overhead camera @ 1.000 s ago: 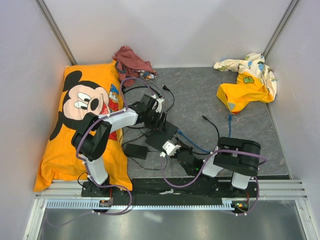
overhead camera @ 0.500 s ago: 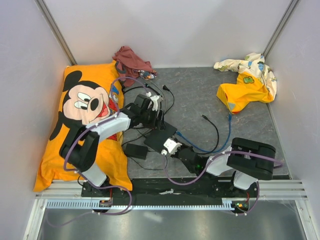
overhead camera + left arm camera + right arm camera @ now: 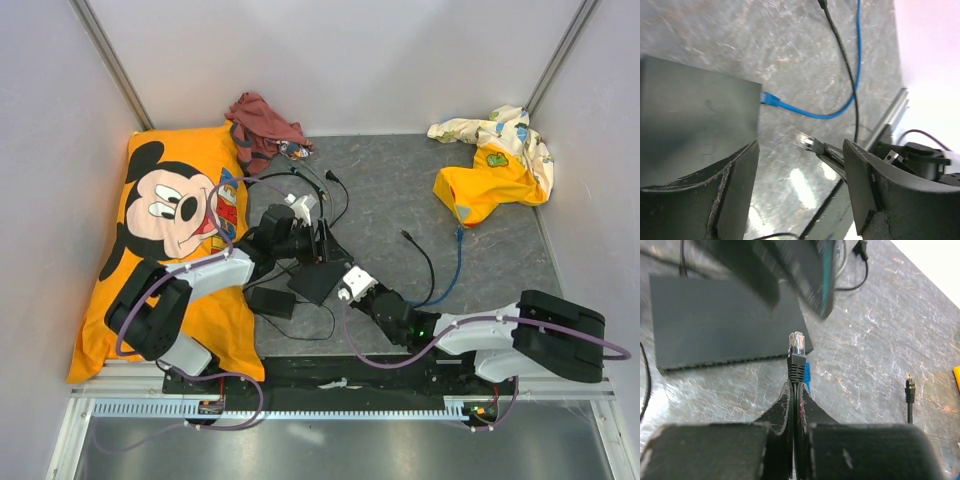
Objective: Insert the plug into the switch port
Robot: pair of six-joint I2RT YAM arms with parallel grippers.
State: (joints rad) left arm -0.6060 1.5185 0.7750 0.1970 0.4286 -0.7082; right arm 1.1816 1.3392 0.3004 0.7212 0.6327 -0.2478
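Observation:
The switch (image 3: 725,320) is a thin flat black box on the grey mat, with its row of ports (image 3: 735,361) along the edge facing my right gripper. A blue cable's plug (image 3: 771,100) sits in its end port. My right gripper (image 3: 796,390) is shut on a black cable just behind its clear-tipped plug (image 3: 797,345). The plug points at the switch's right corner, just short of the port edge. My left gripper (image 3: 800,185) is open and empty, hovering over the switch's (image 3: 695,125) end, with the held plug (image 3: 807,141) between its fingers in view.
A black adapter brick (image 3: 270,301) with a cord lies left of the switch (image 3: 318,280). A loose black plug (image 3: 910,385) lies to the right. A Mickey pillow (image 3: 170,250) is on the left, red cloth (image 3: 265,122) at the back, and a yellow garment (image 3: 495,165) at the back right.
My right arm has risen a little, keeping the plug close to the switch. My left arm has risen, its gripper staying over the switch's far end.

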